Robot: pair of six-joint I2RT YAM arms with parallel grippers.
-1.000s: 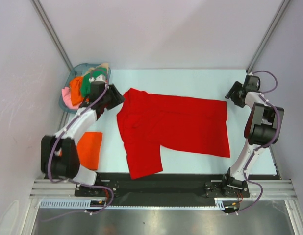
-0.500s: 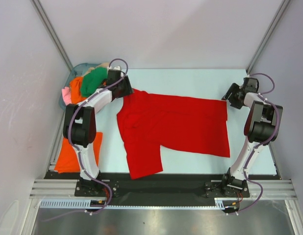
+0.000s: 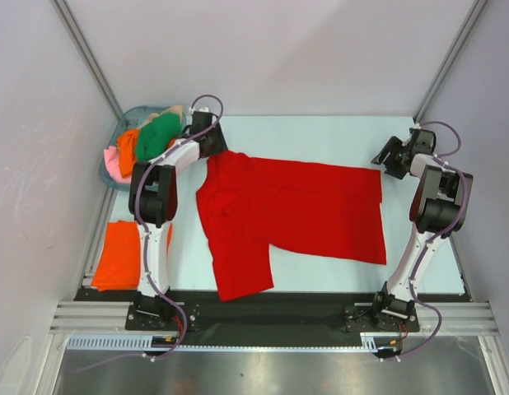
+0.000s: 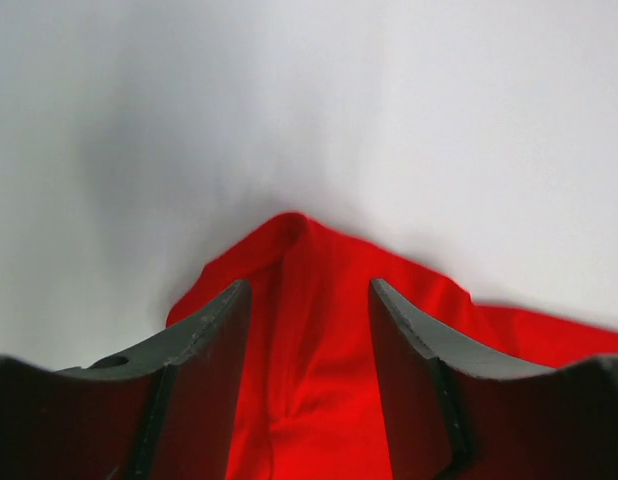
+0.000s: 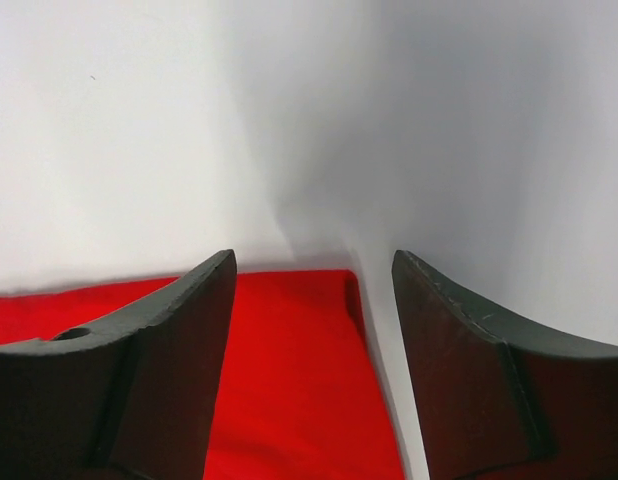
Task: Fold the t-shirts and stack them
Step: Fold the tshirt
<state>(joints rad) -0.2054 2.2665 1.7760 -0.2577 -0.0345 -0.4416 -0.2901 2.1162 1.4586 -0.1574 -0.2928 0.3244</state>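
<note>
The pale table (image 3: 320, 132) carries a bright red t-shirt (image 3: 304, 210), spread flat across its middle, with one sleeve reaching toward the near edge. At the near left lies a folded orange t-shirt (image 3: 116, 255), well apart from both hands and partly hidden by the left arm. In the far left corner a blue-grey basket (image 3: 133, 113) holds a heap of shirts: a green t-shirt (image 3: 158, 136) on top, an orange one (image 3: 128, 141) and a pink one (image 3: 113, 160) beside it, and a beige one (image 3: 174, 111) at the back.

The left hand (image 4: 309, 290) sits over the red shirt's far left corner, near the basket. Its fingers are apart, and a raised fold of the red cloth lies in the gap between them. The right hand (image 5: 314, 258) hovers at the shirt's far right corner, its fingers spread wide, with the corner and its edge showing between them and bare table beyond.
</note>
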